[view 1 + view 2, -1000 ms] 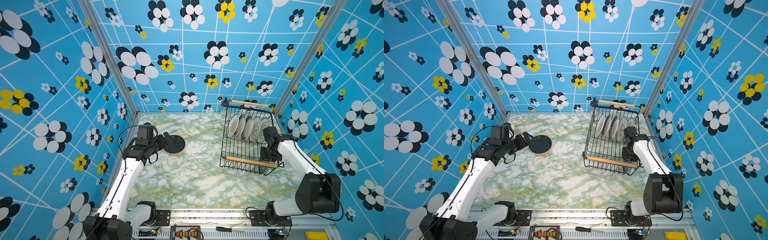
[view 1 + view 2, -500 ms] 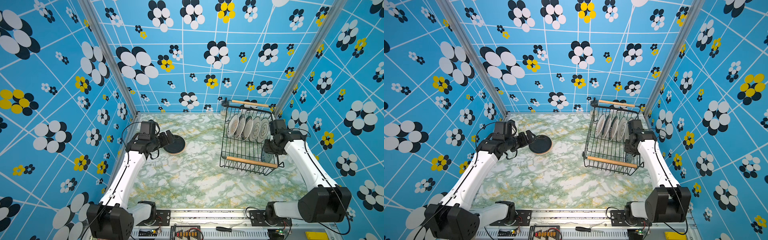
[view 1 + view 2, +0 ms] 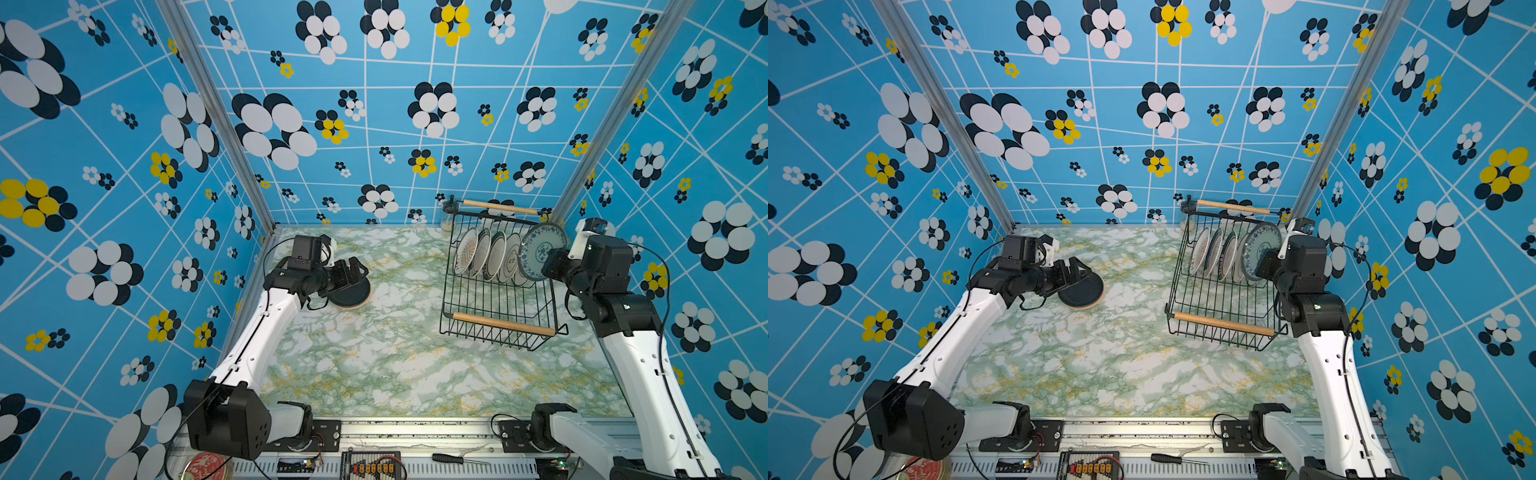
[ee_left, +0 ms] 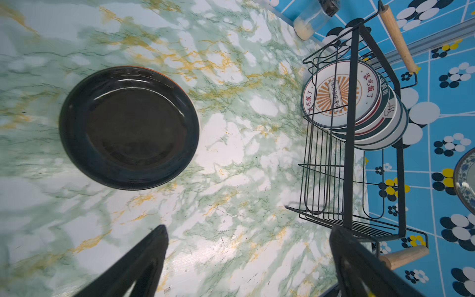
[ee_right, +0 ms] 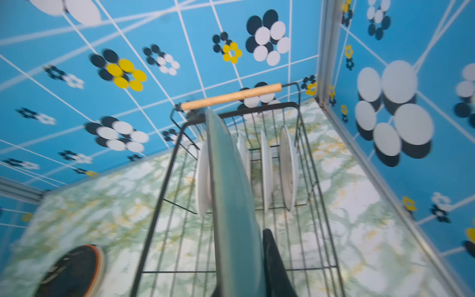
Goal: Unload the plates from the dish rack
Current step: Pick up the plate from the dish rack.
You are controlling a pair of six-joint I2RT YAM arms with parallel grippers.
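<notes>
**Up comes the blue-patterned plate**

Up and out of the row: the blue-patterned plate (image 3: 540,249) stood low among the others a second ago. Now it rides on edge above the right side of the dish rack (image 3: 503,324), and the right gripper (image 3: 550,266) is clamped on its rim. The right wrist view shows the same, one dark finger (image 5: 272,257) pressed against the plate's back. That looks like one more plate freed, but it is not yet carried clear or set down.

Five plates (image 3: 490,255) stand upright in the slots at the far end of the dish rack, and the near slots are bare wire. A glass jar (image 3: 448,216) sits just behind the far corner.

Across the table (image 3: 374,374), the black plate (image 3: 351,293) lies flat on an orange-edged plate (image 5: 99,257). The left gripper (image 3: 353,270) is moving well above that stack, jaws spread wide and holding nothing.
</notes>
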